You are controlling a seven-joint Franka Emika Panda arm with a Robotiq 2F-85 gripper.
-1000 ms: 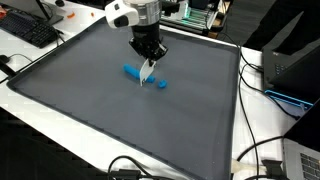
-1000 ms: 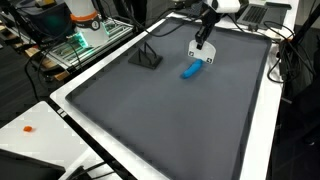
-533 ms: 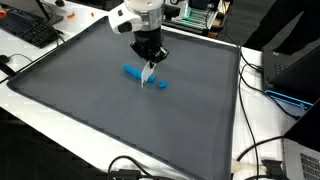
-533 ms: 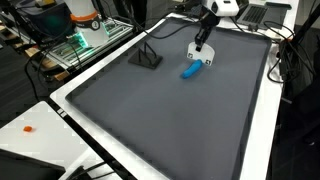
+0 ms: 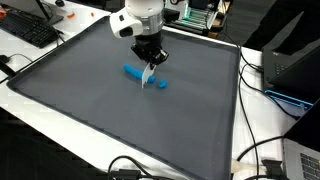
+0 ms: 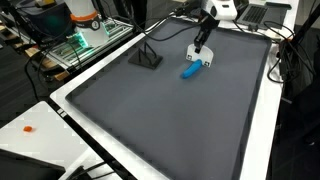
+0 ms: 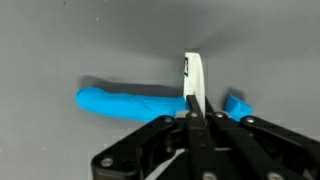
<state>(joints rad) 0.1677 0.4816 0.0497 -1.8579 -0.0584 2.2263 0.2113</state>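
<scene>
In the wrist view, a blue stick [image 7: 125,102] lies across the grey bench [image 7: 60,40] from centre left. Its right part is hidden behind a white strip [image 7: 192,75]. The end effector [image 7: 192,112], cut off at the lower edge, is clamped on the strip. In an exterior view the arm [image 5: 138,18] points straight down at upper centre.

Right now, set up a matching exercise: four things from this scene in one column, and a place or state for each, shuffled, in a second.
Things
1. gripper
2. blue bar
3. black stand
4. keyboard

Place or state
A. off the mat, on the white table
B. lying flat on the mat
C. shut on a white strip
D. standing on the mat near an edge

Pairs: 1-C, 2-B, 3-D, 4-A
</scene>
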